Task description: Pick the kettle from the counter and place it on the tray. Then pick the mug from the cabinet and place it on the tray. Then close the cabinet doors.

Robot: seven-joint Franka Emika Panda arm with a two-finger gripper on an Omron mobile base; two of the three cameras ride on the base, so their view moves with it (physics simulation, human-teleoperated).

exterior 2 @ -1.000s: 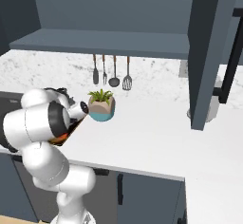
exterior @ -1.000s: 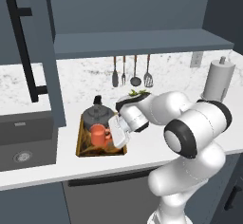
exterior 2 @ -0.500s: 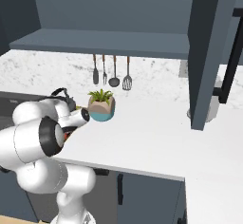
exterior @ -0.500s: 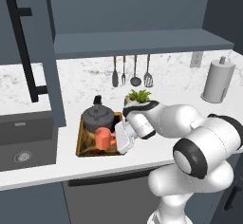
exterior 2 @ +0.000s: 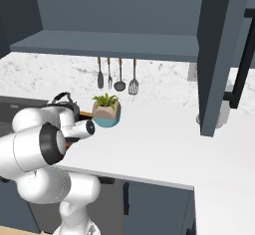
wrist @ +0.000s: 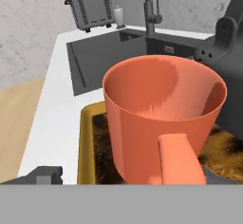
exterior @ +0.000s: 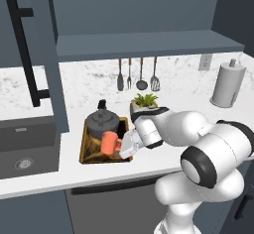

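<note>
Spread wide, the gripper (exterior: 120, 147) is held just beside the mug (exterior: 109, 143), its jaws apart and clamped on nothing. Behind it, the counter (exterior: 89, 82) is seen stretching under the open cabinet (exterior: 149, 43), whose doors (exterior: 34, 54) are swung out. The tray (exterior: 89, 154) is set on the counter beside the sink (exterior: 25, 146). The kettle (exterior: 102, 121) is seated at the tray's rear, and the mug is tilted at its front, handle turned toward the hand.
</note>
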